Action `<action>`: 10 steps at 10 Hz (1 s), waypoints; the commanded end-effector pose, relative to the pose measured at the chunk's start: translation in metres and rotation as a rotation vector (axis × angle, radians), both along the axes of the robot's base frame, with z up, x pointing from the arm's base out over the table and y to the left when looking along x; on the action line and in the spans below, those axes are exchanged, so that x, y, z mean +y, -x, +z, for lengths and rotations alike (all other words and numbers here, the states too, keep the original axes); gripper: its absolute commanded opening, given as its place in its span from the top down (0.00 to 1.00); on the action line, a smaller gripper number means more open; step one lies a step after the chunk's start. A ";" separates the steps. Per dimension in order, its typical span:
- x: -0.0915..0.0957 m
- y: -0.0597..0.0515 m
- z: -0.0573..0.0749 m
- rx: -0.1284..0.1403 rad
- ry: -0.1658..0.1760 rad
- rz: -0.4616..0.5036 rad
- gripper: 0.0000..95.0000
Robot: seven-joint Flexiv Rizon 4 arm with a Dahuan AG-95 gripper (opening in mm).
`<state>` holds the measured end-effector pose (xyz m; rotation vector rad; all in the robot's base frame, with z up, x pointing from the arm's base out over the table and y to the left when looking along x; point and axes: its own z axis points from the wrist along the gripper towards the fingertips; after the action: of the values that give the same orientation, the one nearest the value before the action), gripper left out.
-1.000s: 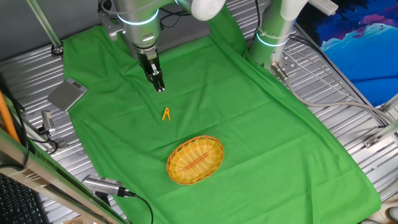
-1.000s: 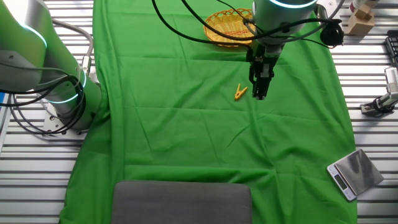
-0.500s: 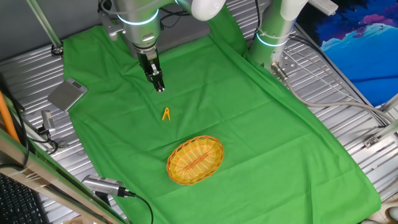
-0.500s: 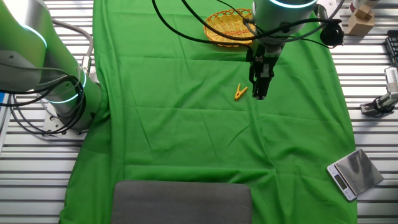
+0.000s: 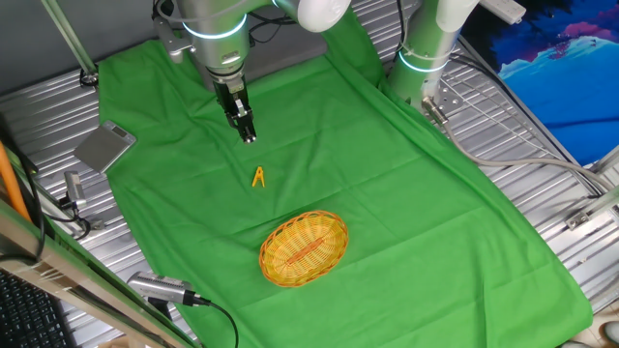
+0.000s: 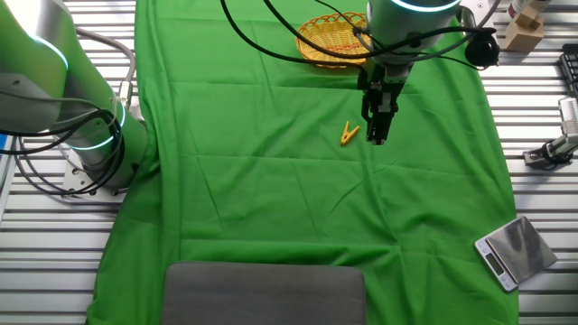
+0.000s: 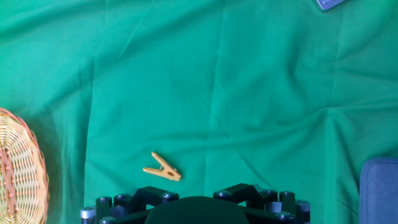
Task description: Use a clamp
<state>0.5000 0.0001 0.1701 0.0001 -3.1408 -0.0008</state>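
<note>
From one fixed view, nearest the camera sits the oval wicker basket [image 5: 304, 249] on the green cloth [image 5: 406, 213]. Beyond it the small yellow-orange clamp [image 5: 258, 177] lies flat on the cloth, untouched, between the basket and the gripper [image 5: 249, 136]. The gripper hangs farther back, above the cloth and apart from the clamp, its fingers wide open and holding nothing. In the hand view the clamp [image 7: 162, 168] lies just ahead and left of the gripper body.

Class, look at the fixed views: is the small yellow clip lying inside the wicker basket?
No. The clamp lies on the green cloth, apart from the basket, between it and the gripper.
</note>
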 end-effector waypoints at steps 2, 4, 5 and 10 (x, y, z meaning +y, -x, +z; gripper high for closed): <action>0.000 0.000 0.000 -0.005 -0.014 0.012 1.00; 0.000 0.000 0.000 -0.005 -0.013 0.012 1.00; 0.000 0.000 0.000 -0.005 -0.012 0.012 1.00; 0.000 0.000 0.000 -0.005 -0.012 0.012 1.00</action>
<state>0.5002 -0.0001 0.1696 0.0195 -3.1461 -0.0210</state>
